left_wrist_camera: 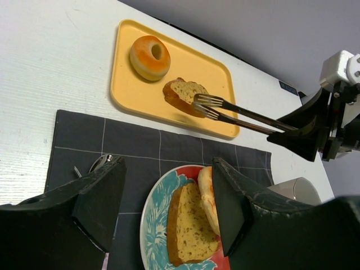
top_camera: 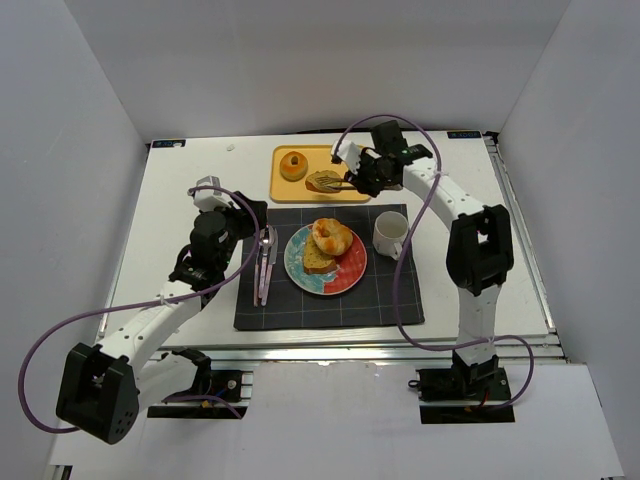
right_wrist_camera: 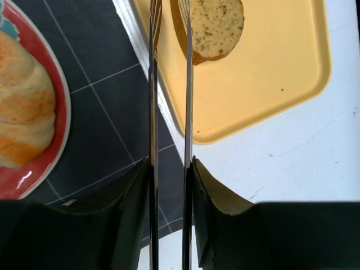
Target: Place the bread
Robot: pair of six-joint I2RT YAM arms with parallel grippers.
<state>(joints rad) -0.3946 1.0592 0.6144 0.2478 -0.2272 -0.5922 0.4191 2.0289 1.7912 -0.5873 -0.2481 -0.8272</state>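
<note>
Right gripper [right_wrist_camera: 170,163]: jaws pressed against the two arms of the metal tongs [right_wrist_camera: 152,101], squeezing them close together.
Tongs: they reach from the right gripper towards 9 o'clock in the top view. The forked tips meet one end of the tray slice [left_wrist_camera: 181,94], one fork on its cut face and the other at its crust.
Tray slice: tan crumb, brown crust, tilted over the yellow tray [top_camera: 315,155], in the tray's 5 o'clock part. Whether it is touching the tray floor cannot be told.
Left gripper [left_wrist_camera: 167,194]: fingers spread wide with nothing between them, poised above the placemat's 10 o'clock corner.
Plate: red and blue-green, at the middle of the dark placemat [top_camera: 380,300], at 6 o'clock from the tray.
Plate slice [top_camera: 318,262]: lies flat on the plate, towards its 8 o'clock side.
Knotted roll [top_camera: 332,236]: golden and glazed, on the plate at 12 o'clock, touching the plate slice.
Orange bun [top_camera: 293,165]: round with a dark centre, in the tray's 9 o'clock part, apart from the tray slice.
Cup [top_camera: 390,235]: white, on the placemat at 3 o'clock from the plate, just beside it.
Cutlery [top_camera: 265,262]: lies on the placemat at 9 o'clock from the plate.
Table [top_camera: 200,180]: white, bearing the tray and the placemat.
</note>
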